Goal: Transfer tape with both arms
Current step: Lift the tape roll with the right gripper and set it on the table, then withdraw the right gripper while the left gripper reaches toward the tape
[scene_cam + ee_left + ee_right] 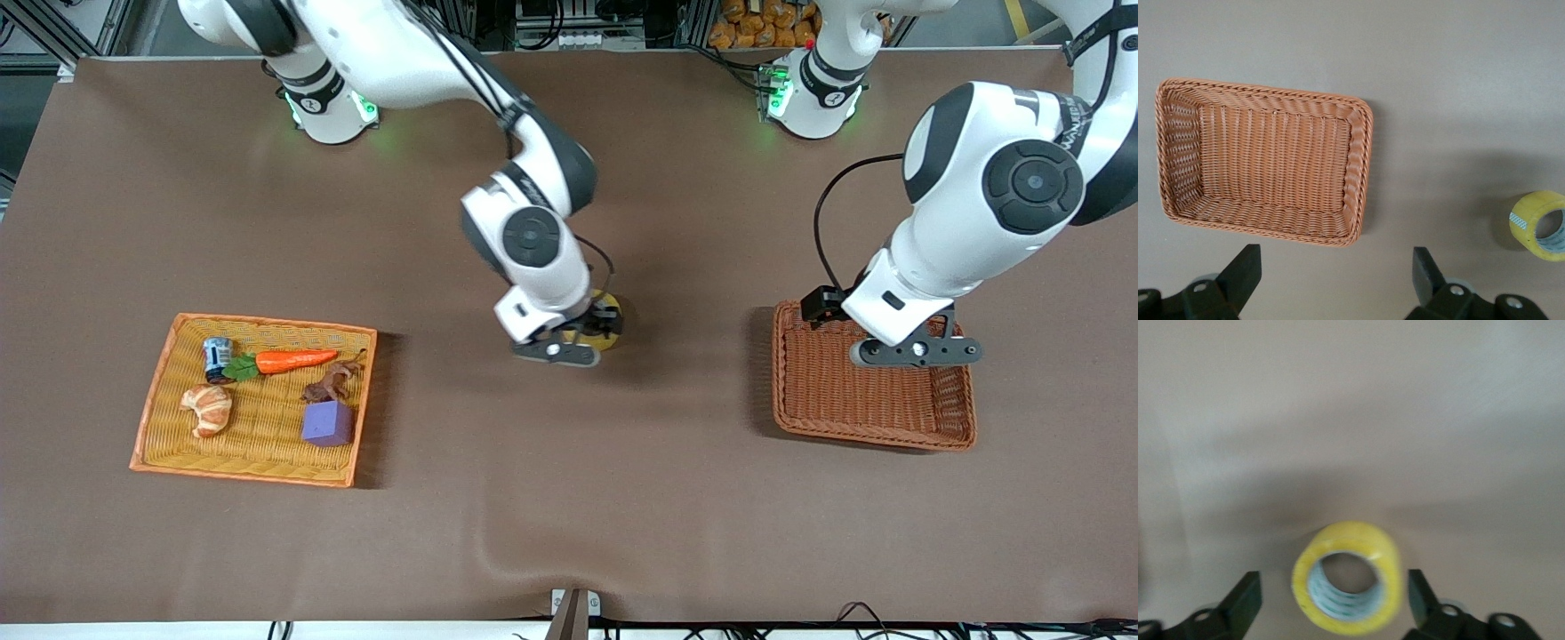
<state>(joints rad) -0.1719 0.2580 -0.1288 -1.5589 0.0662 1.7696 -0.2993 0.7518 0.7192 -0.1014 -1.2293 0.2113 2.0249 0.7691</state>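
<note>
The tape (620,313), a yellow ring with a pale inner core, sits on the brown tablecloth near the table's middle. My right gripper (576,345) hangs just over it, open. In the right wrist view the tape (1348,577) lies between the two black fingers (1245,597), with a gap on each side. My left gripper (916,351) is open over the brown wicker basket (876,427) with nothing between its fingers. The left wrist view shows that basket (1361,167) empty and the tape (1538,223) off to one side.
An orange woven tray (156,391) at the right arm's end holds a carrot (293,360), a croissant (209,409), a purple block (327,423), a small can (217,356) and a brown piece (331,384). The cloth has a ripple near the front edge (498,556).
</note>
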